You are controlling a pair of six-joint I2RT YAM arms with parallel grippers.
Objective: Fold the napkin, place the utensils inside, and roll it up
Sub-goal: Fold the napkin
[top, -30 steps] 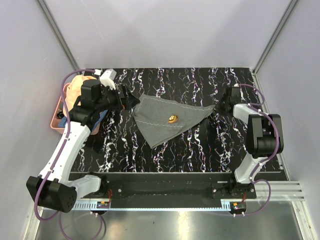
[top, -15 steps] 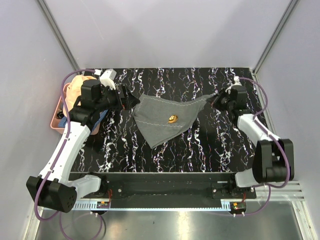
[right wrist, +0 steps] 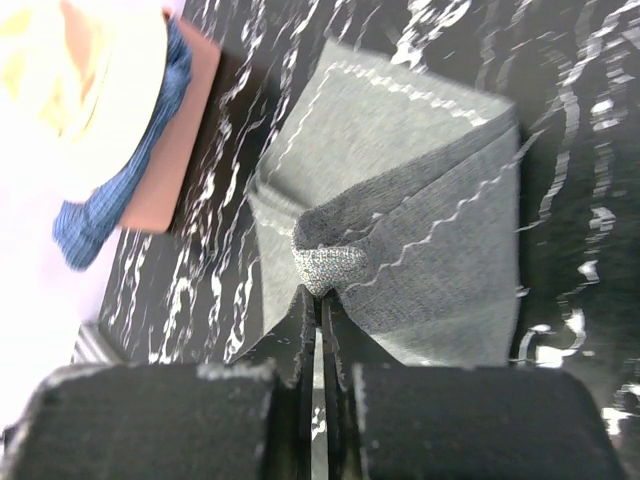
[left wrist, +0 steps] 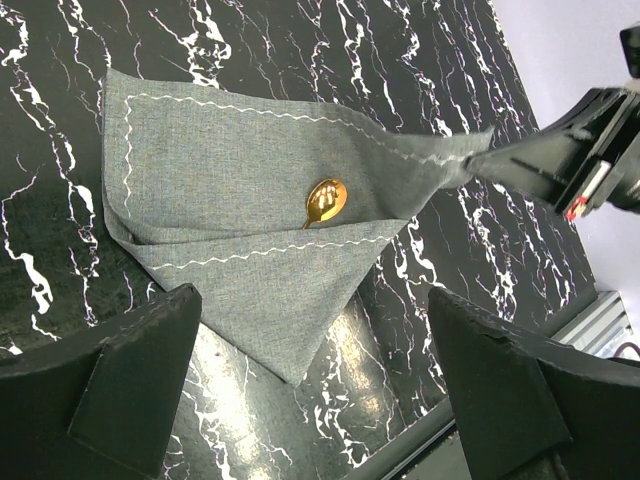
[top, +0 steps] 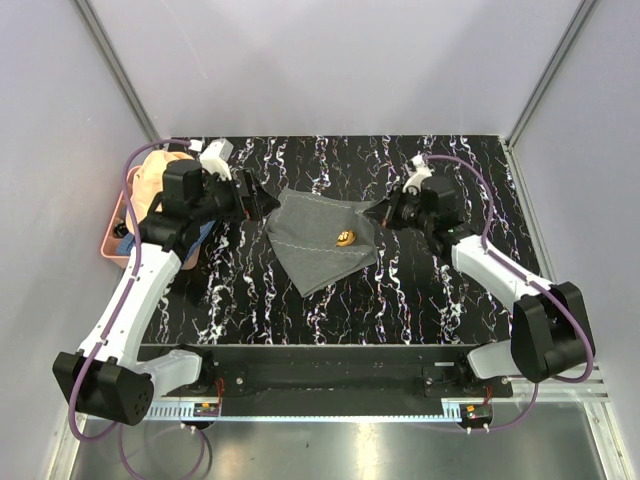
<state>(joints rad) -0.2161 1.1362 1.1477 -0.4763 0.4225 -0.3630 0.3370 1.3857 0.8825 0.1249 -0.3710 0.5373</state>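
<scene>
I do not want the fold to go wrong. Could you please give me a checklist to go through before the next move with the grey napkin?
1. Right gripper shut on a napkin corner: ok.
2. That corner lifted off the table: ok.
3. Gold spoon on the napkin: ok, its handle is tucked under a fold.
4. Second, dark utensil on the napkin: cannot tell, it does not show.
5. Left gripper open, holding nothing: ok.
</scene>
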